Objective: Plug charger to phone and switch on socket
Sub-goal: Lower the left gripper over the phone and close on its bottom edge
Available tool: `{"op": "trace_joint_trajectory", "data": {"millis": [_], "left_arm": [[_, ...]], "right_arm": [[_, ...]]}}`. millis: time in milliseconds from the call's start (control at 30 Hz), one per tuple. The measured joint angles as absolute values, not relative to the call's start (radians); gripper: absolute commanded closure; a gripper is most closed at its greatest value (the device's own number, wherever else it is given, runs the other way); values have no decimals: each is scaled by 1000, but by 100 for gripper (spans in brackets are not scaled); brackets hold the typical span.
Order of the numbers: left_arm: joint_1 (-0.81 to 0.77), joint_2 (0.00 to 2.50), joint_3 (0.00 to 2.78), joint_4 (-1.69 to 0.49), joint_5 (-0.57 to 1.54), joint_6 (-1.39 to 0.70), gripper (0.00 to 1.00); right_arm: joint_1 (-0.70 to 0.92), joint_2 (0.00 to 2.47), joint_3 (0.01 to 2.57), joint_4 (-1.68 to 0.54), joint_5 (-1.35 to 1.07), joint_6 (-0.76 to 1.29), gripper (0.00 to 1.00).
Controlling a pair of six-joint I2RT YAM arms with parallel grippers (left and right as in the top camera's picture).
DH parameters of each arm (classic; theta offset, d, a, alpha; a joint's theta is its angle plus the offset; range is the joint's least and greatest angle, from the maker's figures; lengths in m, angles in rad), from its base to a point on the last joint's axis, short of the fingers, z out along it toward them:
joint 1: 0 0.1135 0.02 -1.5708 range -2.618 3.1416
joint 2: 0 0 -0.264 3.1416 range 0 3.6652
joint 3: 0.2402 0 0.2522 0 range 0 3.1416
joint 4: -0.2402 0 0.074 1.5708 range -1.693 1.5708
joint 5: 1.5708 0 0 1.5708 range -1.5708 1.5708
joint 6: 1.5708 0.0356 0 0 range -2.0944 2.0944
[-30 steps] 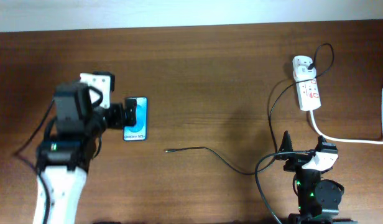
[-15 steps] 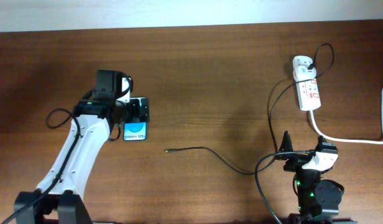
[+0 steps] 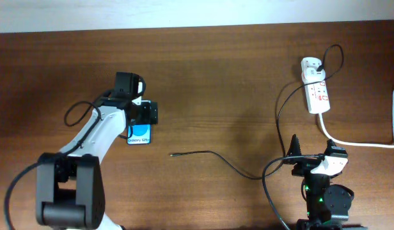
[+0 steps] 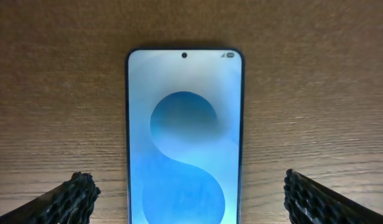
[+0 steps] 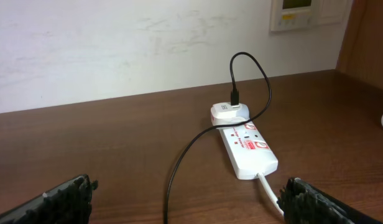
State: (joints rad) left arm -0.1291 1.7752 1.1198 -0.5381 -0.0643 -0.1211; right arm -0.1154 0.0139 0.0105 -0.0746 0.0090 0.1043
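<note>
The phone [image 3: 139,135] lies flat on the wooden table, blue screen up, and fills the middle of the left wrist view [image 4: 184,130]. My left gripper [image 3: 144,116] hangs open above the phone's upper part, one finger on each side of it [image 4: 186,186], not touching. The charger's thin black cable [image 3: 216,156] lies loose, its plug tip [image 3: 171,154] to the right of the phone. It runs to a white adapter [image 3: 310,64] in the socket [image 3: 316,91]. My right gripper [image 3: 312,153] stands open near the front edge, facing the socket [image 5: 247,146], with nothing between its fingers [image 5: 188,193].
A thick white cord [image 3: 357,142] leaves the socket toward the right edge. The black cable [image 5: 182,162] loops across the table in front of my right gripper. A white wall [image 5: 117,43] stands behind the table's far edge.
My left arm has come down, bringing its open gripper closer to the phone. The right arm, cable and socket have not moved.
</note>
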Motion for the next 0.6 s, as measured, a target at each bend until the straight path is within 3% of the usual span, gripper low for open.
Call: {"op": "trace_joint_trajectory", "data": {"millis": [433, 600], "left_arm": [[-129, 1895, 1131, -549, -60, -125, 0], [-129, 1896, 1137, -573, -57, -128, 11]], "right_arm": [[-115, 14, 10, -75, 9, 104, 2], [-115, 14, 10, -75, 9, 104, 2]]}}
